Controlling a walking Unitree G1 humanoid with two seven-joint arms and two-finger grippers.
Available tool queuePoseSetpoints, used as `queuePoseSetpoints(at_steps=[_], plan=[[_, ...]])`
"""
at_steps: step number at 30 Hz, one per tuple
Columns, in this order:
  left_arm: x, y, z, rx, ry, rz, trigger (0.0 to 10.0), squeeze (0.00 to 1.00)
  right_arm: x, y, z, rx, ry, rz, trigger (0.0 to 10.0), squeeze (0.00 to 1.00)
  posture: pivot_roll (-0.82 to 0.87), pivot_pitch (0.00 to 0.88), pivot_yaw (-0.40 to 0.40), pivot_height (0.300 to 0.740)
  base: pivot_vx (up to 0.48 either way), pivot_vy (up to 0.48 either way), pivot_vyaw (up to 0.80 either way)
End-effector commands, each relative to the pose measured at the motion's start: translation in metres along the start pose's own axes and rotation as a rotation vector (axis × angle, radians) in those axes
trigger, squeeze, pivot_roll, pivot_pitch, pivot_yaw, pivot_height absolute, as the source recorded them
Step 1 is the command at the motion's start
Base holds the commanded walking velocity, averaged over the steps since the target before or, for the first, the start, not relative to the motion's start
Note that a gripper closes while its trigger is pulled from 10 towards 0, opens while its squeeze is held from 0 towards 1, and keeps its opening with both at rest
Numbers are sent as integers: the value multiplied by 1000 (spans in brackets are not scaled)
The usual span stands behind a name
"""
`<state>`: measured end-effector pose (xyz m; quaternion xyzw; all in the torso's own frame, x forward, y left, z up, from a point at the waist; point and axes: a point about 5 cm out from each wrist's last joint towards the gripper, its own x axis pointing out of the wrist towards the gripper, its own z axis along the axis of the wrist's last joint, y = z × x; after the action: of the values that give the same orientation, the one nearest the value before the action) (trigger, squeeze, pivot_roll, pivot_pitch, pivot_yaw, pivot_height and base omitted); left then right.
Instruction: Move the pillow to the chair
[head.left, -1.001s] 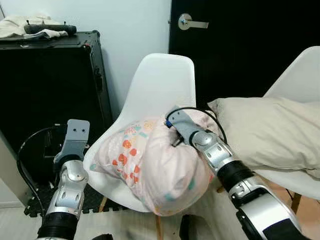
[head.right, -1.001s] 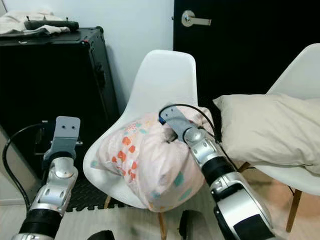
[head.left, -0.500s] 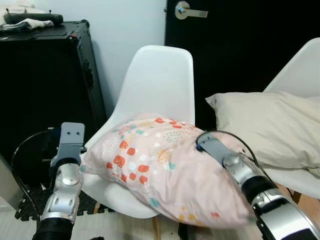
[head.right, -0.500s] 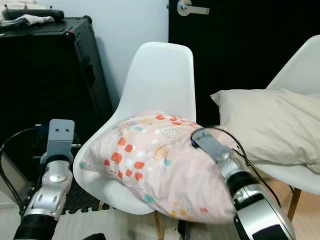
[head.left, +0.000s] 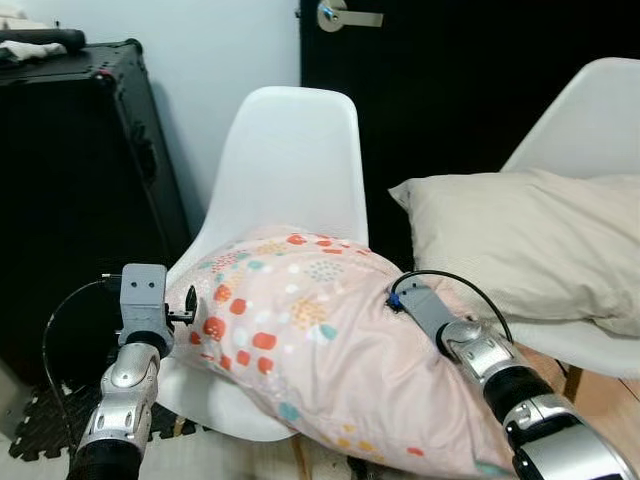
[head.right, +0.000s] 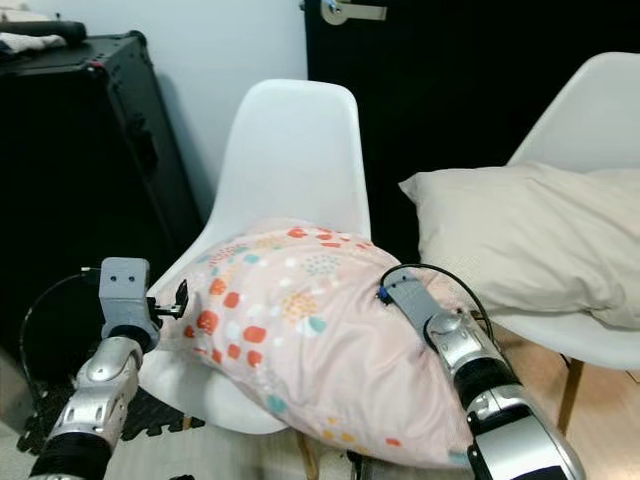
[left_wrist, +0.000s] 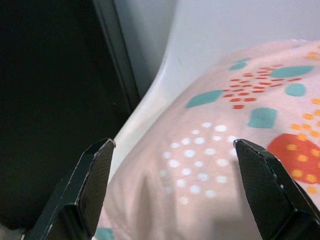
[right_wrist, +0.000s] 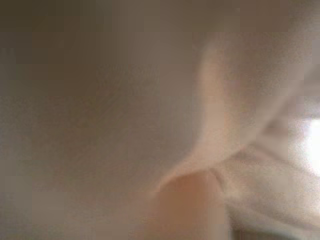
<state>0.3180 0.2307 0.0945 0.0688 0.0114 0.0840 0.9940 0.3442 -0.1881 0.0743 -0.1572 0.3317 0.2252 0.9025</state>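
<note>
Now that the pillow (head.left: 310, 330) has flattened across the chair (head.left: 285, 160), placement looks nearly done. Left gripper (left_wrist: 172, 185) gapes just before it; the right gripper's (head.left: 405, 300) state I cannot tell.

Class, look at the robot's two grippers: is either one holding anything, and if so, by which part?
The left gripper is open, holding nothing, at the pillow's end. The right gripper is buried in pillow fabric; a hold cannot be told.

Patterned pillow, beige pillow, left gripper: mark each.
Patterned pillow (head.left: 300, 320), left eye view, middle of its top face.
Beige pillow (head.left: 510, 235), left eye view, centre.
Left gripper (left_wrist: 172, 170), left wrist view, midway between the fingertips.
</note>
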Motion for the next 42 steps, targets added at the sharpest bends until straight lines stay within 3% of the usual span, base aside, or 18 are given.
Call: queuePoseSetpoints(at_steps=[1, 2, 4, 7, 9, 19, 20, 22, 23, 26, 29, 34, 39, 41, 42], plan=[[-1, 6, -4, 30, 11, -3, 10000, 0, 3, 27, 12, 106, -108, 223, 10000, 0, -103, 127, -12, 490, 0, 0, 0], [-1, 6, -4, 30, 11, -3, 10000, 0, 3, 27, 12, 106, -108, 223, 10000, 0, -103, 127, -12, 490, 0, 0, 0], [-1, 7, -3, 31, 0, -22, 10000, 0, -8, 33, 9, 119, -174, 365, 10000, 0, -114, 154, -13, 490, 0, 0, 0], [0, 8, -4, 32, -4, -36, 10000, 0, -14, 37, 8, 114, -212, 428, 10000, 0, -119, 171, -13, 490, 0, 0, 0], [1, 10, -3, 32, -16, -56, 10000, 0, -27, 44, 11, 162, -293, 507, 10000, 0, -133, 220, -13, 490, 0, 0, 0], [-2, 5, -6, -16, -25, -157, 10000, 0, -57, 62, 17, 194, -378, 614, 10000, 0, -177, 326, -18, 490, 0, 0, 0], [-2, 2, -8, -36, -21, -196, 4745, 0, -65, 65, 20, 196, -394, 634, 10000, 0, -195, 346, -23, 490, 0, 0, 0], [-2, 0, -9, -49, -19, -221, 4745, 0, -70, 67, 21, 197, -405, 647, 10000, 0, -195, 346, -23, 490, 0, 0, 0], [-1, -2, -10, -66, -14, -246, 0, 0, -76, 68, 23, 196, -420, 660, 10000, 0, -216, 361, -26, 490, 0, 0, 0], [4, -3, -11, -77, 7, -270, 0, 0, -93, 70, 30, 203, -455, 684, 10000, 0, -245, 386, -30, 490, 0, 0, 0], [6, -3, -11, -76, 12, -270, 0, 0, -96, 71, 31, 205, -459, 686, 10000, 0, -245, 386, -30, 490, 0, 0, 0], [10, 5, -13, -53, 43, -236, 0, 0, -105, 67, 37, 231, -490, 663, 10000, 0, -262, 399, -27, 490, 0, 0, 0], [15, 24, -3, -13, 5, -138, 0, 0, -107, 65, 39, 251, -494, 638, 10000, 0, -246, 393, -22, 490, 0, 0, 0], [20, 41, 26, 39, -111, -26, 0, 0, -104, 65, 42, 263, -511, 628, 10000, 0, -233, 387, -19, 490, 0, 0, 0], [22, 52, 47, 134, -181, 51, 0, 0, -102, 65, 46, 272, -523, 613, 10000, 0, -214, 380, -18, 490, 0, 0, 0]])
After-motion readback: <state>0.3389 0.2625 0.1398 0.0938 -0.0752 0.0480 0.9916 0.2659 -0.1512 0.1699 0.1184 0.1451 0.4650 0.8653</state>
